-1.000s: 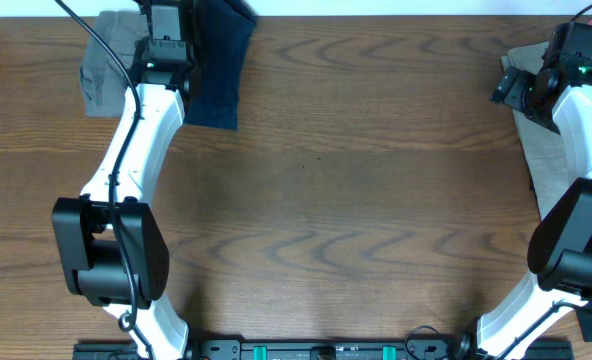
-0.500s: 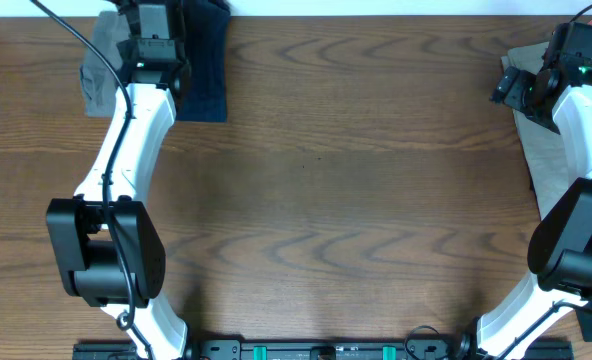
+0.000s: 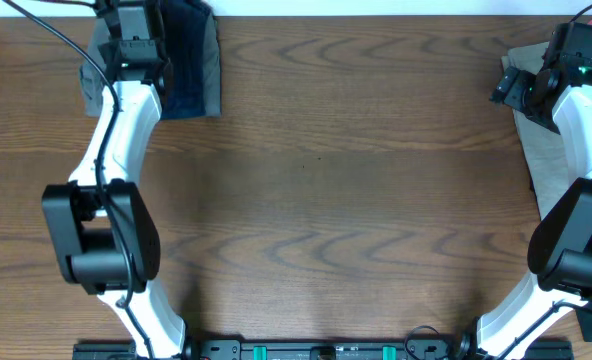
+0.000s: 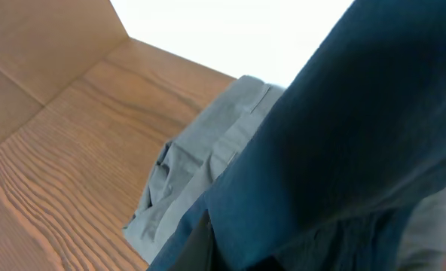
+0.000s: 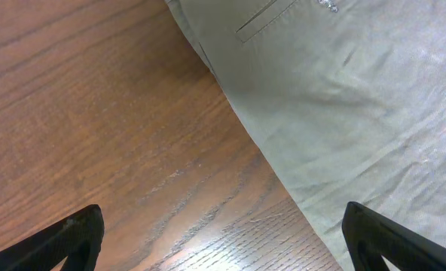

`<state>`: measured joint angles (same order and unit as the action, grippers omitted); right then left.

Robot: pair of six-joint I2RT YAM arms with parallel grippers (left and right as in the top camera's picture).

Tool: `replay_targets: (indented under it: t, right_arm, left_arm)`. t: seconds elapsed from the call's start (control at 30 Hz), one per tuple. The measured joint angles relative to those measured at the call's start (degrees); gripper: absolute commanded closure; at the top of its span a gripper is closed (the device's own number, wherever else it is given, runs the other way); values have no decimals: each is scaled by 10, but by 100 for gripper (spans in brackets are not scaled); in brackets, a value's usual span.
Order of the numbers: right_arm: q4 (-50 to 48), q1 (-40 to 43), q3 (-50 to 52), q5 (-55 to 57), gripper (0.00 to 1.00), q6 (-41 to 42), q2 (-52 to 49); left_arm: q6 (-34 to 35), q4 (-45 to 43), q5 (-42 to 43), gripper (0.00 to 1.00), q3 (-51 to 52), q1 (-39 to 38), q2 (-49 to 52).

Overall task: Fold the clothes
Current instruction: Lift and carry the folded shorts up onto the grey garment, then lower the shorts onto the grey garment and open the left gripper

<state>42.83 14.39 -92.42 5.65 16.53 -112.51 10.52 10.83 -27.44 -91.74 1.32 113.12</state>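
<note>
The dark navy shorts (image 3: 190, 58) hang folded at the table's far left corner and fill much of the left wrist view (image 4: 343, 150). My left gripper (image 3: 139, 12) is shut on them; only one dark finger (image 4: 202, 245) shows under the cloth. A grey-olive pair (image 3: 94, 78) lies crumpled under and left of the navy pair, and shows in the left wrist view (image 4: 200, 162). A light beige pair (image 3: 558, 165) lies flat at the right edge. My right gripper (image 3: 508, 88) is open and empty, above that pair's left edge (image 5: 343, 98).
The brown wooden table (image 3: 326, 190) runs between the two arms. Its far edge meets a white background just behind my left gripper. Both arm bases stand at the near edge.
My left arm has swung left and towards the far edge, carrying the navy shorts with it, so they now partly cover the grey-olive pair. The right arm has not moved.
</note>
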Motion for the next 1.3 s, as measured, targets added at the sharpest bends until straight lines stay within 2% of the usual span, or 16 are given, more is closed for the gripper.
replay_targets:
  t: [0.07, 0.17, 0.27, 0.33, 0.4, 0.57, 0.63, 0.83, 0.93, 1.17, 1.3]
  right_arm:
    - [0, 0, 0, 0, 1, 0, 0]
    - [0, 0, 0, 0, 1, 0, 0]
    - [0, 0, 0, 0, 1, 0, 0]
    - [0, 0, 0, 0, 1, 0, 0]
    - [0, 0, 0, 0, 1, 0, 0]
    - [0, 0, 0, 0, 1, 0, 0]
    - [0, 0, 0, 0, 1, 0, 0]
    - [0, 0, 0, 0, 1, 0, 0]
    - [0, 0, 0, 0, 1, 0, 0]
    - [0, 0, 0, 0, 1, 0, 0]
    - [0, 0, 0, 0, 1, 0, 0]
  left_arm:
    - [0, -8, 0, 93, 0, 2, 17]
    - [-2, -26, -2, 69, 0, 5, 43]
    - [0, -52, -4, 51, 0, 10, 58]
    - [2, -67, -5, 44, 0, 17, 61]
    - [0, -78, -7, 30, 0, 26, 61]
    - [-14, -85, -13, 26, -2, 48, 60]
    - [-21, -83, -13, 20, -2, 54, 59]
    - [-27, -54, -5, 20, -2, 44, 34]
    - [-28, -18, 27, 20, -6, 34, 22]
    - [-24, 22, 138, 48, -9, 22, 29]
    - [-17, 21, 166, 50, -9, 22, 56]
